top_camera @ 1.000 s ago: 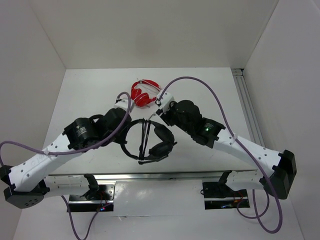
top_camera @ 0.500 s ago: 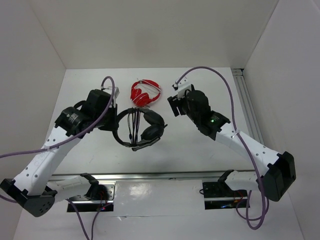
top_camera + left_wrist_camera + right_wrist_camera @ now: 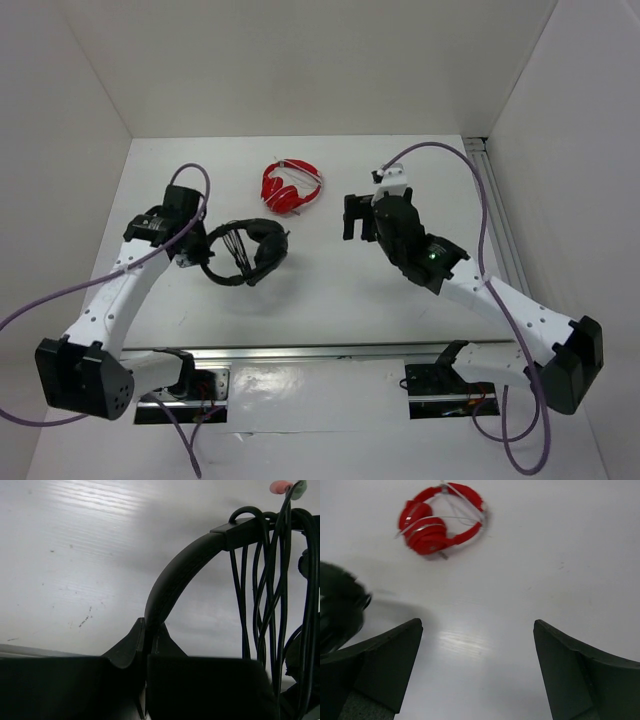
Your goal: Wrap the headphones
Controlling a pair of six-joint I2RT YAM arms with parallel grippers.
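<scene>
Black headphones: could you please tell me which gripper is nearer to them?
Left: the left gripper clamps the headband of the black headphones; the right gripper hangs open, apart, to their right.

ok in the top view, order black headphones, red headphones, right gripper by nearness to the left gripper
1. Black headphones, headband clamped in the left gripper jaws.
2. Red headphones, behind and to the right.
3. Right gripper, far right, jaws open.

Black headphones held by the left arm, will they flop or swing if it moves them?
Probably swing: the left fingers pinch only the thin headband, with the earcups out to one side. The headband likely keeps its arc. The cable looped over it looks loose and may slip or unwind.
</scene>
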